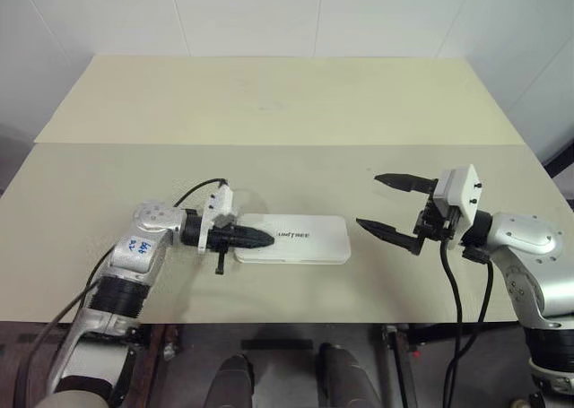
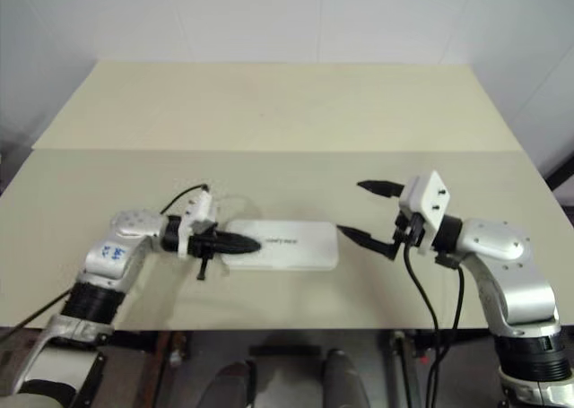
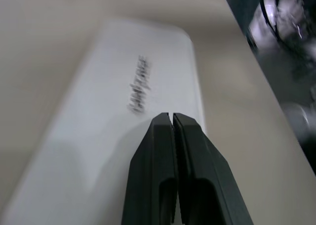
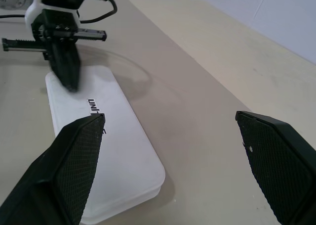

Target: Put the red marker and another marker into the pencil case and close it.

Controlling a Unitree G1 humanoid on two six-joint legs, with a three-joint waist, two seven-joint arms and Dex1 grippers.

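The white pencil case (image 1: 296, 239) lies flat on the table with its lid down and the printed side up. My left gripper (image 1: 265, 238) is shut with nothing between its fingers, and its tip is over the left end of the lid (image 3: 123, 86). I cannot tell whether it touches the lid. My right gripper (image 1: 368, 200) is open and empty, a short way off the case's right end, pointing toward it. The right wrist view shows the case (image 4: 113, 156) and the left gripper (image 4: 71, 84) at its far end. The red marker and the other marker are out of view.
The pale tabletop (image 1: 269, 103) is made of two boards with a seam across the middle. White walls stand behind and to the sides. The table's front edge runs just below the case. A black cable loops from the left wrist.
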